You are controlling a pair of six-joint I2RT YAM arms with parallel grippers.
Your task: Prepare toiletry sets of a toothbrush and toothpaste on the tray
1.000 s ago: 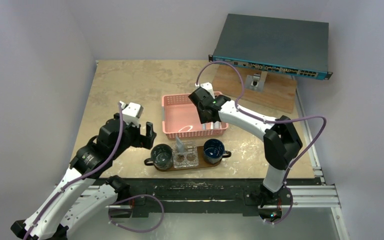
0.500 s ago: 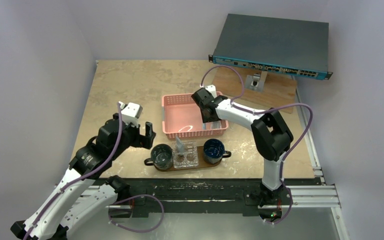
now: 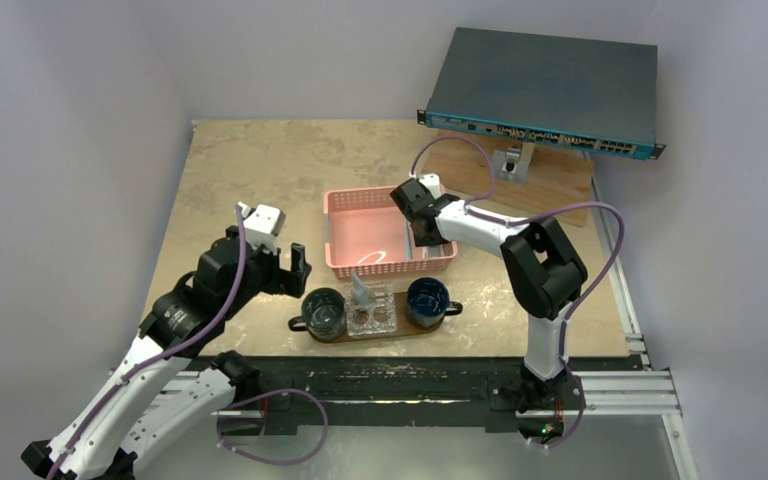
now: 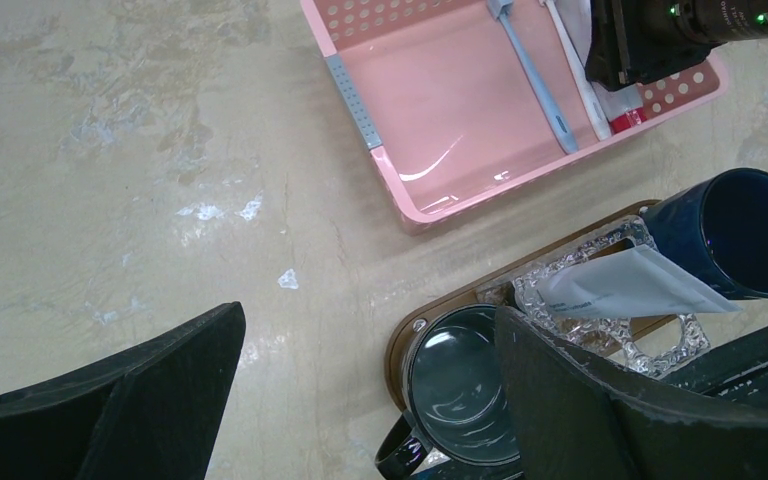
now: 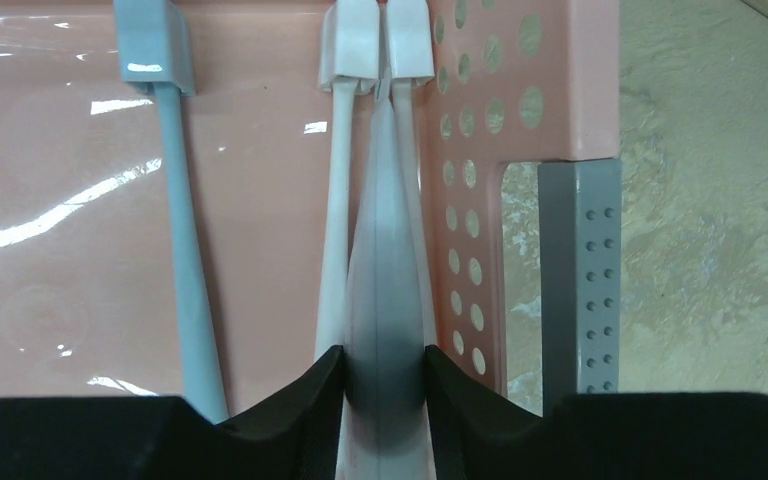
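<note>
**A:** From above, we find the right gripper (image 3: 427, 228) sunk into the right end of the pink basket (image 3: 390, 265). The left gripper (image 3: 285, 268) hangs released over the desk (image 3: 260, 170), beside the tray (image 3: 380, 336).

**B:** So the right arm is ours for the basket. The tray lies nearer the arm bases.

**A:** The left wrist view gives us the dark wooden tray's rounded end, a glossy blue mug (image 4: 750, 230), and a soft pale tube (image 4: 630, 285) leaning on a cut-glass holder (image 4: 660, 345). In the basket a slim blue toothbrush (image 4: 535, 75) lies crosswise.

**B:** And the right wrist?

**A:** There the toothpaste (image 5: 385, 290) stands on edge between the jaws, which are still closing on it, so we judge it not yet grasped. Its long axis runs straight away from the gripper, crimp at the far end. It lies parallel to the white brushes (image 5: 338, 200) hugging it and to the perforated wall (image 5: 470, 200).

**B:** Then we'd lift straight up, mindful of those neighbours.
</note>
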